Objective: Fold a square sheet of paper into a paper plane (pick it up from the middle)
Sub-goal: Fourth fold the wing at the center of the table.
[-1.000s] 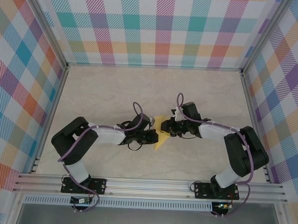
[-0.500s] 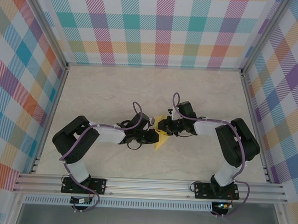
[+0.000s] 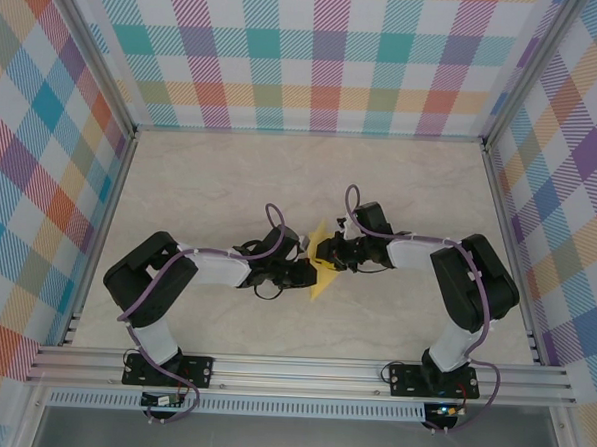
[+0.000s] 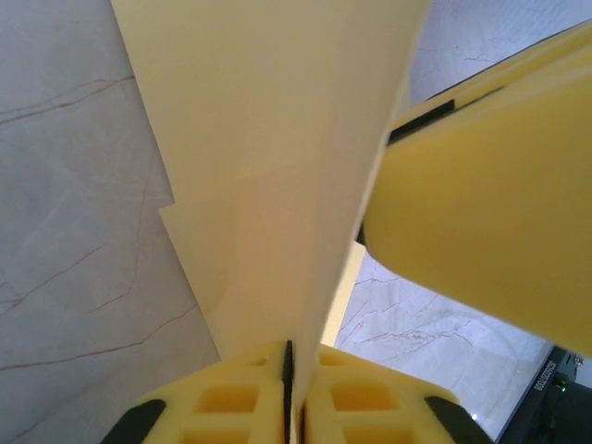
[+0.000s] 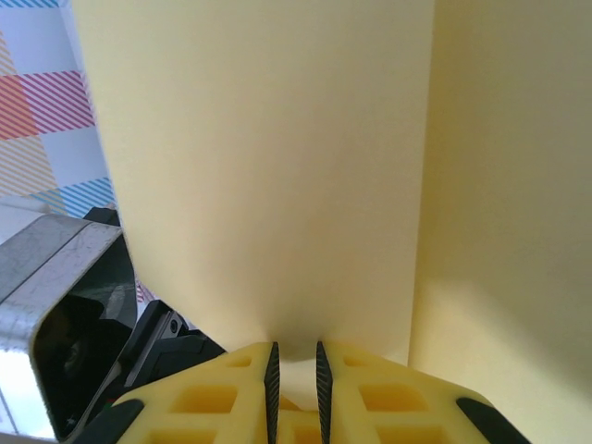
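The folded yellow paper stands up off the table between the two grippers in the middle of the top view. My left gripper comes from the left and is shut on its lower edge; in the left wrist view the paper rises out of the closed pads at the left gripper. My right gripper reaches in from the right at the paper's upper part. In the right wrist view the paper dips into a narrow gap at the right gripper, whose jaws stand slightly apart. One of its yellow fingers looms at the right of the left wrist view.
The pale marble table is bounded by checked walls at the back and sides and an aluminium rail at the near edge. Both arms lie low across the centre, nose to nose.
The right arm has swung left and closed in on the paper. The paper's upper corner now sticks up higher between the grippers. The left gripper has held still.
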Tool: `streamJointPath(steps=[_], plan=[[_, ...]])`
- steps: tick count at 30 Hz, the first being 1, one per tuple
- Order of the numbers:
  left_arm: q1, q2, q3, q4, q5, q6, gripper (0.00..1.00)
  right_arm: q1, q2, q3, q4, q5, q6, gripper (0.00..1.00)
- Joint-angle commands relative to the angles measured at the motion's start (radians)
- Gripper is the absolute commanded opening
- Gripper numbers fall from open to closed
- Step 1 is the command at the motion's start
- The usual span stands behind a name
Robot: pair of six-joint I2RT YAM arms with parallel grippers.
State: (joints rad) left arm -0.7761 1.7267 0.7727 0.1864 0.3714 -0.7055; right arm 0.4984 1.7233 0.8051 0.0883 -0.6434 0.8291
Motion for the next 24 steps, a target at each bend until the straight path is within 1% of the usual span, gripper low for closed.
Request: streamJointPath(steps=[1, 2, 7, 10, 14, 22, 24], plan=[[-0.001, -0.020, -0.014, 0.015, 0.011, 0.020, 0.03, 0.006, -0.006, 0.026, -0.029, 0.006, -0.027, 0.21], [-0.001, -0.012, -0.009, 0.022, 0.020, 0.024, 0.00, 0.006, -0.014, 0.026, -0.041, 0.014, -0.035, 0.21], [0.007, 0.017, -0.007, 0.058, 0.064, 0.026, 0.00, -0.005, -0.070, 0.009, -0.105, 0.054, -0.064, 0.22], [0.021, 0.031, -0.014, 0.087, 0.100, 0.024, 0.00, -0.018, -0.105, -0.020, -0.104, 0.066, -0.056, 0.22], [0.033, 0.055, -0.009, 0.096, 0.137, 0.026, 0.00, -0.018, -0.124, -0.036, -0.051, 0.019, -0.039, 0.23], [0.045, 0.064, -0.011, 0.086, 0.163, 0.037, 0.00, -0.013, -0.074, -0.004, 0.048, -0.088, 0.005, 0.22], [0.046, 0.070, -0.005, 0.082, 0.171, 0.042, 0.00, -0.012, -0.061, 0.010, 0.042, -0.080, 0.006, 0.23]])
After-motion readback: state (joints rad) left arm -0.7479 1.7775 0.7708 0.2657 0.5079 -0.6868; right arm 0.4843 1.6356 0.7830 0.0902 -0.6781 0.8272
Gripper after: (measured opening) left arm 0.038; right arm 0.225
